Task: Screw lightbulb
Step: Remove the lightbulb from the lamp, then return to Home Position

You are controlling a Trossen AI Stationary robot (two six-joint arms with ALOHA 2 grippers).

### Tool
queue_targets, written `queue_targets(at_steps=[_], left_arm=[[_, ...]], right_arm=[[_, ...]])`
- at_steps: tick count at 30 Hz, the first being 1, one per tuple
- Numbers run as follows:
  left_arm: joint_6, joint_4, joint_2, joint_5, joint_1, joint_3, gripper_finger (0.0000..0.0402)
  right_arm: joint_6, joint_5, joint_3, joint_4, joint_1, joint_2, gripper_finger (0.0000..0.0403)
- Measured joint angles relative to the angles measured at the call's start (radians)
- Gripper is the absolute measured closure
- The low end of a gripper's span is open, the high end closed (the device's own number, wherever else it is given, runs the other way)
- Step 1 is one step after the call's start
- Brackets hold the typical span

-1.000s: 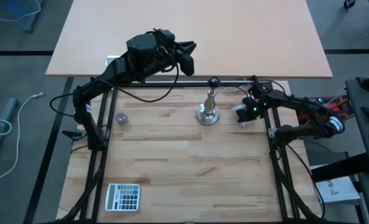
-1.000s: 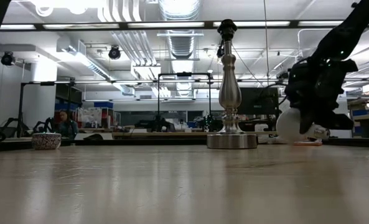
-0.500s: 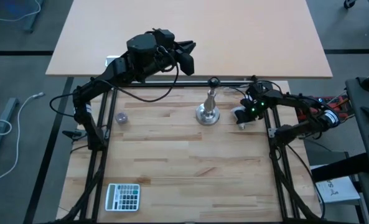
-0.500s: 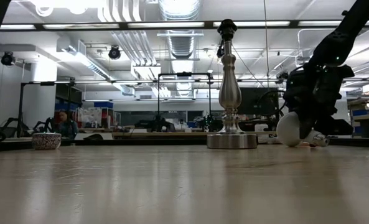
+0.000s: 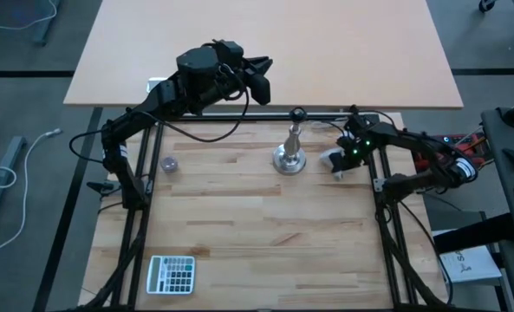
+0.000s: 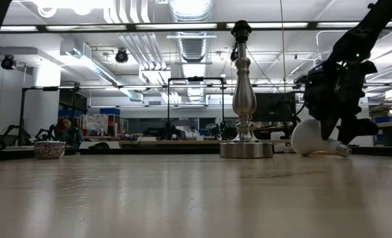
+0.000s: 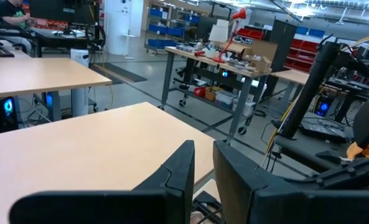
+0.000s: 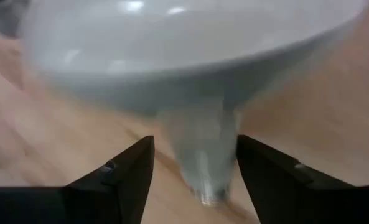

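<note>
- The step in hand seems to be the pickup: the right hand [image 8: 190, 177] is straddling the lightbulb's [image 6: 313, 137] neck, its 2 fingers spread on either side and not pinching it.
- The lightbulb is lying on its side on the table [image 5: 257, 225], just right of the silver lamp stand [image 5: 289, 152], well below the socket at the stand's top.
- Next, the hand probably needs to close on the neck, lift, and turn the base down over the socket.
- The lightbulb is looking white and frosted, its round globe tapering to a pale grey screw base.
- The left hand [image 7: 203, 165] is waiting above the far table, fingers nearly pressed together, holding nothing.
</note>
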Motion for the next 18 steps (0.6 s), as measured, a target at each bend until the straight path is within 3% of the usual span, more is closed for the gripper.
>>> queue_targets(at_steps=[11,18], left_arm=[[0.009,0.0,0.0,-0.001,0.002,0.0,0.0351],[0.038,-0.006,0.0,0.0,0.002,0.0,0.0351]], right_arm=[[-0.048,-0.008,0.127,-0.18,0.0,-0.099,0.0162],[-0.117,-0.011,0.279,-0.232,0.0,-0.206,0.0157]])
